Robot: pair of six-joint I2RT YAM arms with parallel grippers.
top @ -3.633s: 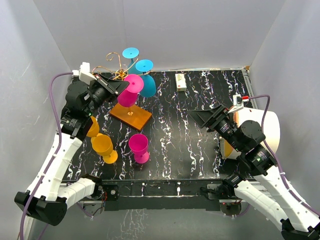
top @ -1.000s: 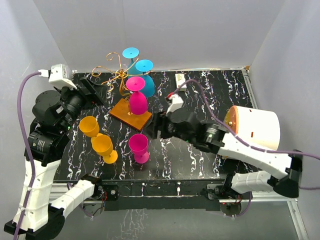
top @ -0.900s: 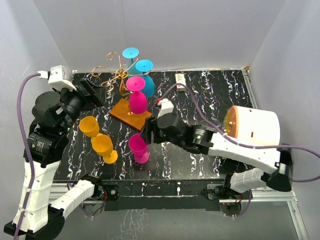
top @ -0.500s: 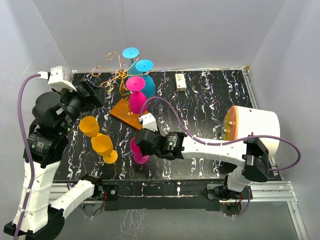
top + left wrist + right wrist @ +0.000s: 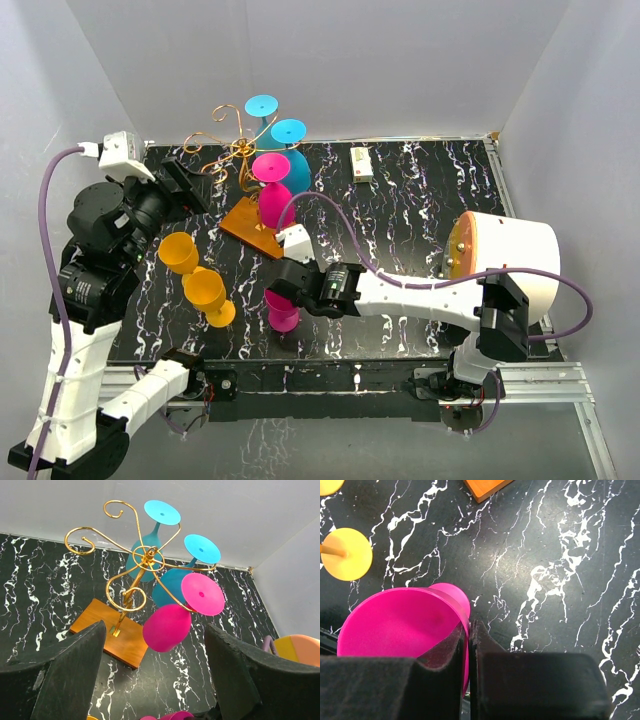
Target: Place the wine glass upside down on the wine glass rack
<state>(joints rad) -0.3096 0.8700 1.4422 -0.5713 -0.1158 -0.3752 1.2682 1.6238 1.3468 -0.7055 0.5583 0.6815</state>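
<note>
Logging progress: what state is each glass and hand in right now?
Rack: upright, three glasses hung.
Blue glasses: hung upside down.
Hung pink glass: upside down.
Table pink glass: upright, rim pinched.
Orange glasses: upright.
Left hand: open, empty.
Right hand: shut on table pink glass.

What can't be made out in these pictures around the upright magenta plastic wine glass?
Upright magenta plastic wine glass: stem hidden by its own bowl, right wrist view; bowl mostly under the right gripper, top view.
Small cream box: print too small, top view.
Flat orange-brown base of the gold wire rack: cut off by the top edge, right wrist view.
</note>
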